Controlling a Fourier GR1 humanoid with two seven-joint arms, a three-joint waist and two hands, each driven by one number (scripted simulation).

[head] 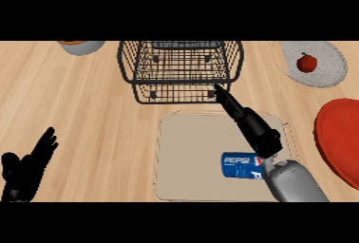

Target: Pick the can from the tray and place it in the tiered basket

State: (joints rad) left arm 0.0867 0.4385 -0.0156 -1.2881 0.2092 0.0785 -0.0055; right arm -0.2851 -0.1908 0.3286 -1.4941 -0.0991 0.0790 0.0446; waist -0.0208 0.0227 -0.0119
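Pale wooden counter (91,109) carries a beige tray (189,137); blue cola can (240,165) lies sideways there. Right hand (254,127) above, fingers straight, holding nothing. Left hand (26,168) rests open. Judged light, rigid, slippery: grasp across barrel. Black wire tiered basket (181,66) beyond.

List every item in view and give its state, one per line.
can: lying on its side on the tray, not held
tray: flat on the counter, holding the can
tiered basket: upright, nothing visible inside
right hand: open, fingers straight, stretched toward the basket
left hand: open, resting at the lower left
grey plate: holds a red fruit
red plate: bare
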